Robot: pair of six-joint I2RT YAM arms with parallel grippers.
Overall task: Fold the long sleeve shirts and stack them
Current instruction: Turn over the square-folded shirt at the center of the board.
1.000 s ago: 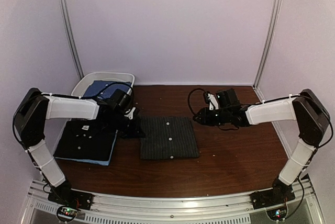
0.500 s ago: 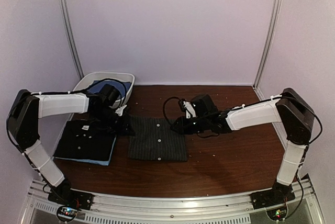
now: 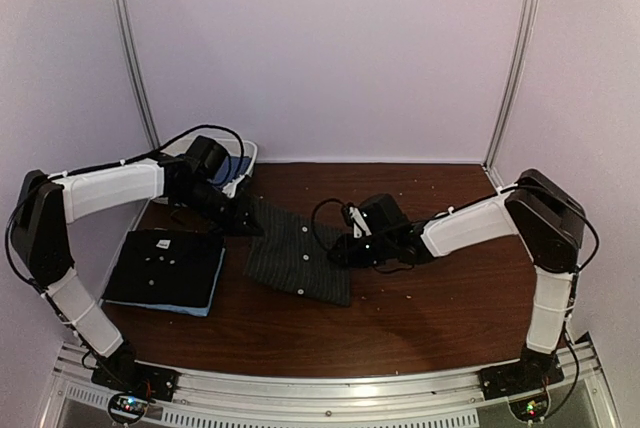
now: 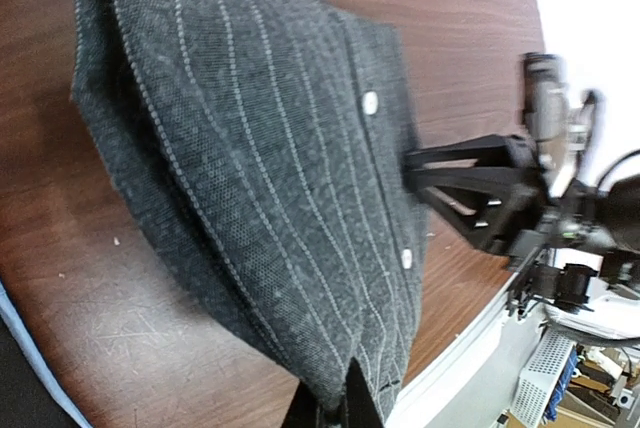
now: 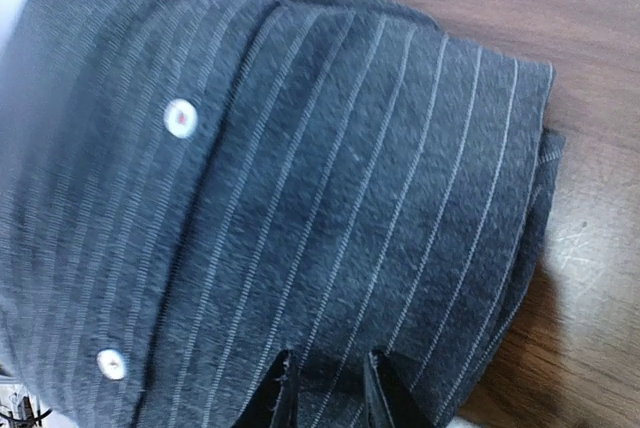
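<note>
While tight in left pincer [image 4: 336,408]: pinstriped shirt [image 3: 295,258]; blue shirt [image 3: 234,167] in tub [image 3: 249,155].

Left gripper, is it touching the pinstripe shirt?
Touching. The left wrist view shows the left gripper shut on the pinstripe shirt, with the cloth's edge pinched between its jaws.

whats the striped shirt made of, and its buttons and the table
The pinstriped shirt looks like matte woven cloth, maybe cotton: weave grain shows. Its buttons seem plastic, pale and smooth. The table is wood or wood-look laminate, brown with scuffs.
</note>
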